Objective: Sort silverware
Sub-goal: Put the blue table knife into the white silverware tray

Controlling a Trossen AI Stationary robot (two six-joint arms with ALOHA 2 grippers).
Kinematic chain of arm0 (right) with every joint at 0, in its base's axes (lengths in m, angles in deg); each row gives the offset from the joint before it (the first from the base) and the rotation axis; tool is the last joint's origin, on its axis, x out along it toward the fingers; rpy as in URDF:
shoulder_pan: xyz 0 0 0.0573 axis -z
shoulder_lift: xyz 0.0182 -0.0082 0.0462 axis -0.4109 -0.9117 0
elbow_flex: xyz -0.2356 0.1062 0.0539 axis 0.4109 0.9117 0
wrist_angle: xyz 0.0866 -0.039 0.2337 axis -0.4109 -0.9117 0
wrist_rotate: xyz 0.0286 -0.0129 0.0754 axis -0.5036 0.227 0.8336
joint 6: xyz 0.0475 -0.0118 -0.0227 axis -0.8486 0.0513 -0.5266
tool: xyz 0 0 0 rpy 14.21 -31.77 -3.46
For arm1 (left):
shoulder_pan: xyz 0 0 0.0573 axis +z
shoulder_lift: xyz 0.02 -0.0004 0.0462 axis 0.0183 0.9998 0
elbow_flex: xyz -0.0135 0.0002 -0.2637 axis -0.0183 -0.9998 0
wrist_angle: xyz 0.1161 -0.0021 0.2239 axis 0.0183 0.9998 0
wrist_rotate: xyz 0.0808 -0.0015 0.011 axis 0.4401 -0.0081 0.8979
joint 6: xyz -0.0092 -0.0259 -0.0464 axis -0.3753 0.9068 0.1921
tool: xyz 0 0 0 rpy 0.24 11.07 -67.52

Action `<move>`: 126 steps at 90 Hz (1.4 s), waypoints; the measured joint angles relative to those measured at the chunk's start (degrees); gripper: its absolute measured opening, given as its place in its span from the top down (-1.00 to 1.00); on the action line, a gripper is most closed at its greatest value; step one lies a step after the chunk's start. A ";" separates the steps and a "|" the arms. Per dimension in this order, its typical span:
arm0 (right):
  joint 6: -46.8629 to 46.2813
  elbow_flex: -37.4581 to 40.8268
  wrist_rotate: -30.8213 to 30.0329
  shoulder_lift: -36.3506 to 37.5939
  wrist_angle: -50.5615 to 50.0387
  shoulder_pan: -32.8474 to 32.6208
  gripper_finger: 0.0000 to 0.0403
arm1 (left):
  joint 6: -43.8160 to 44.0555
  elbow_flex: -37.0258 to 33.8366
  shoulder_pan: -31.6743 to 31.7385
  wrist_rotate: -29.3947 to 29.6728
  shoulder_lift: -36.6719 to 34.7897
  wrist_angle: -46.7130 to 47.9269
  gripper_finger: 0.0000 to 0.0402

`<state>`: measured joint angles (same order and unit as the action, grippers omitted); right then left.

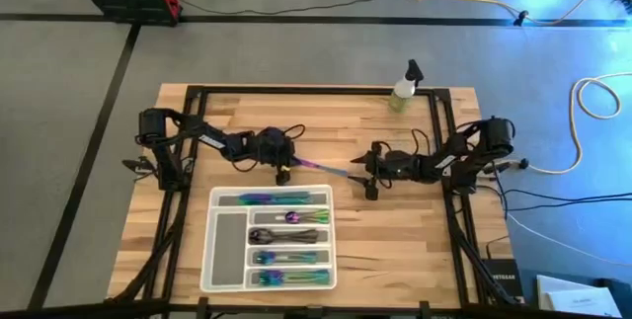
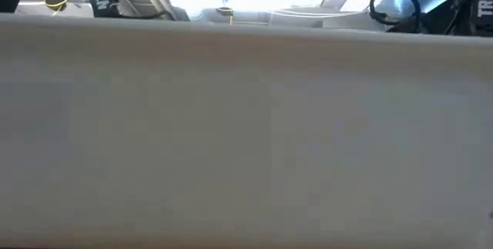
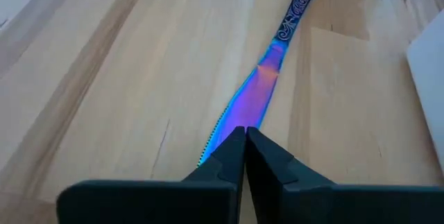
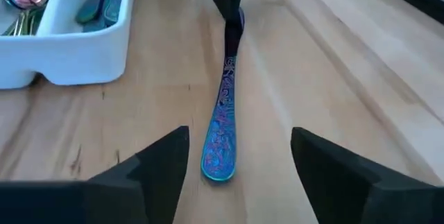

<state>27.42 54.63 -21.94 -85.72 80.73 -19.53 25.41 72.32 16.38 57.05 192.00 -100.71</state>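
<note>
A wooden bench seen from above carries two dark robot arms, one white compartment tray, one small spray bottle near the far edge, and one loose piece of silverware between the arms. That loose piece is an iridescent knife lying flat on the bare wood, just beyond the tray's far side, its blade toward the left arm and its patterned handle toward the right arm. The left gripper sits at the blade end; its wrist view shows the two jaws pressed together with the purple-blue blade lying flat beneath them, so the jaws are closed on nothing. The right gripper is low over the bench at the handle end, and its wrist view shows the jaws spread wide with the teal-and-pink handle lying between them, untouched. The tray has one long section along its left side and five across; the five hold sorted iridescent and dark pieces, too small and overlapped to count. The low view is almost wholly filled by a pale blurred surface.
</note>
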 joint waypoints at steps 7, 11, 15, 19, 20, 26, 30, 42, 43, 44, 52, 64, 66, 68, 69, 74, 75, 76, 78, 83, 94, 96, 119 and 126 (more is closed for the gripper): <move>-0.37 0.01 0.11 -2.79 3.90 0.04 -0.22 | 0.01 0.00 0.02 0.31 0.00 -0.14 1.00; -0.33 0.00 0.18 -4.43 6.34 0.04 -0.24 | 0.16 -0.04 0.02 0.40 0.00 -0.32 1.00; -0.13 0.01 0.29 -6.16 9.46 0.04 -0.27 | 0.36 -0.05 0.02 0.51 0.00 -0.43 1.00; -0.08 -0.05 0.26 -7.57 11.65 0.04 -0.31 | 0.80 -0.11 0.02 0.62 0.02 -0.72 1.00; -0.07 -0.06 0.25 -7.92 12.04 0.04 -0.31 | 0.82 -0.11 0.03 0.62 0.02 -0.74 1.00; -0.49 -0.60 0.13 -9.77 12.87 0.04 -0.37 | 1.02 -0.11 0.04 0.66 0.02 -0.79 1.00; -1.74 -1.14 0.02 -11.00 12.87 -0.03 -0.40 | 1.22 -0.11 0.04 0.66 0.02 -0.86 1.00; -3.12 -3.68 -1.64 -15.67 13.17 -1.47 -0.47 | 1.22 -0.11 0.04 0.71 0.04 -0.92 1.00; -3.11 -3.89 -1.99 -16.06 13.52 -1.66 -0.48 | 1.22 -0.11 0.04 0.71 0.04 -0.94 1.00; -3.10 -4.12 -2.35 -16.41 13.76 -1.84 -0.48 | 1.23 -0.11 0.04 0.73 0.04 -0.97 1.00; -3.42 -5.94 -5.47 -19.16 15.07 -2.89 -0.49 | 1.55 -0.15 0.04 0.92 0.07 -1.19 1.00; -4.44 -6.93 -7.62 -22.12 17.03 -3.43 -0.47 | 1.83 -0.15 0.07 0.97 0.07 -1.17 1.00; -4.53 -6.75 -7.56 -22.56 18.11 -3.42 -0.46 | 1.84 -0.15 0.07 0.97 0.07 -1.16 1.00; -4.60 -6.57 -7.47 -22.99 19.07 -3.43 -0.45 | 1.82 -0.15 0.07 0.96 0.07 -1.14 1.00; -4.64 -6.44 -7.43 -23.15 19.55 -3.43 -0.44 | 1.81 -0.15 0.07 0.95 0.07 -1.14 1.00; -5.12 -5.71 -7.00 -23.80 21.69 -3.29 -0.39 | 1.80 -0.15 0.06 0.96 0.07 -1.08 1.00; -5.23 -5.63 -6.99 -23.92 21.90 -3.28 -0.38 | 1.82 -0.15 0.04 0.97 0.07 -1.08 1.00; -5.35 -5.56 -7.01 -23.98 21.97 -3.28 -0.37 | 1.83 -0.15 0.04 0.97 0.07 -1.06 1.00; -5.51 -5.36 -7.06 -24.14 22.19 -3.28 -0.35 | 1.88 -0.15 0.04 0.90 0.07 -1.06 1.00; -6.05 -4.83 -7.39 -24.14 22.23 -3.30 -0.31 | 2.37 -0.15 0.02 0.66 0.07 -1.06 1.00; -7.68 -4.32 -7.52 -24.38 21.89 -3.32 -0.26 | 3.02 -0.15 0.00 0.53 0.07 -1.06 1.00; -7.73 -4.31 -7.34 -24.39 21.89 -3.32 -0.26 | 3.03 -0.15 0.00 0.47 0.07 -1.06 1.00; -11.32 -4.22 -8.36 -24.42 21.76 -3.64 -0.25 | 3.20 -0.15 0.00 0.33 0.07 -1.06 1.00; -11.81 -4.20 -10.52 -24.47 21.72 -4.66 -0.25 | 3.37 -0.15 0.00 0.33 0.07 -1.06 1.00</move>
<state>15.61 50.43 -32.46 -110.20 102.44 -24.19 28.77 72.17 16.38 57.38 192.07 -101.76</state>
